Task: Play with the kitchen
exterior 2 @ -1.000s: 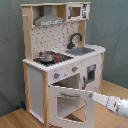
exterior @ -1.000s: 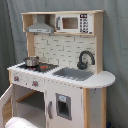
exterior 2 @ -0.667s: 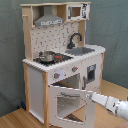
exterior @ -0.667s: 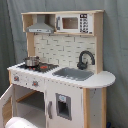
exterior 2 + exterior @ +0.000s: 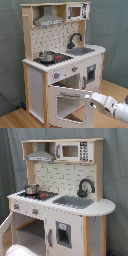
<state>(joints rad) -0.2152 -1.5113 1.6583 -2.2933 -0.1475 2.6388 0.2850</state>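
The kitchen (image 5: 75, 213) is a tall white and light-wood toy with a hood (image 5: 40, 155), a small microwave (image 5: 72, 151), a black faucet (image 5: 85, 187) and a grey sink (image 5: 75, 202). A small metal pot (image 5: 47, 56) stands on its stove. Its windowed oven door (image 5: 70, 102) hangs swung open toward the second exterior view's front. My gripper (image 5: 89, 96) is at the door's free upper edge, with the white arm (image 5: 112, 106) coming in from the second exterior view's right. In the first exterior view the open door (image 5: 5, 234) shows at the left edge, and part of the arm (image 5: 20, 250) at the bottom.
A grey curtain (image 5: 10, 50) hangs behind the kitchen. The kitchen stands on a wooden floor (image 5: 15, 120). Two knobs (image 5: 56, 75) sit on the front panel above the oven, and a narrow cupboard door (image 5: 62, 234) with a dark window is beside the oven opening.
The oven door stays open and the arm stays by its edge; only a slight shift of the arm shows.
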